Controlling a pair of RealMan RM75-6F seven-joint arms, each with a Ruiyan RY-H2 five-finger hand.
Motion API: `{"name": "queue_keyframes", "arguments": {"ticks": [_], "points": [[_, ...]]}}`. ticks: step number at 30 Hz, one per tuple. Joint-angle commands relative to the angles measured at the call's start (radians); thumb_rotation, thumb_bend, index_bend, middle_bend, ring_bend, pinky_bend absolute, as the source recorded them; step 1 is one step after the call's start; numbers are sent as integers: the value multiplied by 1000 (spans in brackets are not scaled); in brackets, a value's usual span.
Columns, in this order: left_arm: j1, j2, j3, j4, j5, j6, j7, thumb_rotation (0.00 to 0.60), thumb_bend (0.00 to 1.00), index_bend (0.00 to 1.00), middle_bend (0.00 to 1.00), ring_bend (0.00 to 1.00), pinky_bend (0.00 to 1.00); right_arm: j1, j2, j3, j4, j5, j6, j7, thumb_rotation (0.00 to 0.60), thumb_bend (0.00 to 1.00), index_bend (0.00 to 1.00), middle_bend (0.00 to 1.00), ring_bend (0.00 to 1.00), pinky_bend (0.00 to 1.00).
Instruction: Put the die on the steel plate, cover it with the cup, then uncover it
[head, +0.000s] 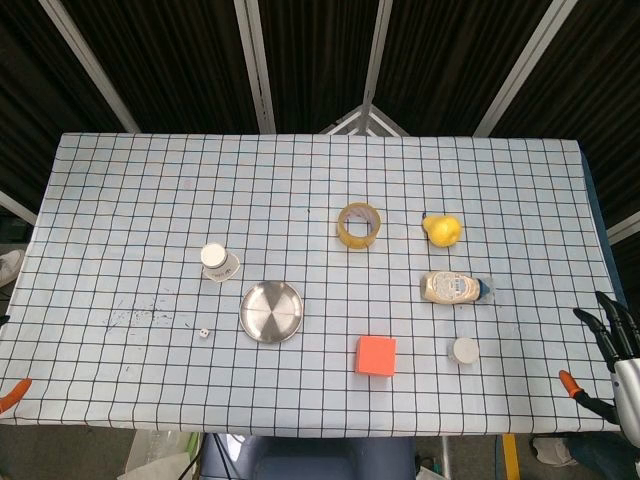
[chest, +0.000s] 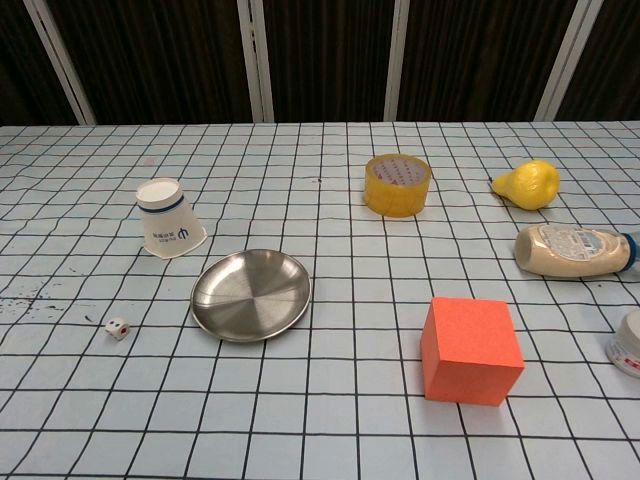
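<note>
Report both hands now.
Left hand: open, only partly in view.
Right hand: open, fingers apart, holding nothing, at the table's edge.

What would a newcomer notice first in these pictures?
Probably the bright orange cube near the front of the checked tablecloth, and the round shiny steel plate left of it. Next come the yellow tape roll and yellow pear-shaped toy further back; the tiny white die is easily missed.

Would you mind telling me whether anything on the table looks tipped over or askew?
Yes: the paper cup stands upside down behind the steel plate, and the sauce bottle lies flat near the yellow pear. Nothing looks spilled.
</note>
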Motion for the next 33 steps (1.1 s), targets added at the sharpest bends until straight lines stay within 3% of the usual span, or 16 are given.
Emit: {"name": "queue_keyframes", "arguments": {"ticks": [1,11,23,33], "points": [[3,7,6,4,4,-5,-18,600,204,202,2,0,0,-1,2,0,-4,-2,3,0,600,235,194,50,86,0],[7,17,5,13,24,6,-51,600,205,202,0,0,0,-16,19,-5,-17,-4,25,-1,600,235,194,50,85,0],[0,29,-20,20,-27,-7,-82,600,205,201,0,0,0,-14,17,-15,-26,-1,2,-27,600,234,194,50,86,0],[-10,31,-7,7,2,-32,-90,600,205,209,29,0,0,-26,21,-11,-23,17,19,-11,600,234,194,50,86,0]]}}
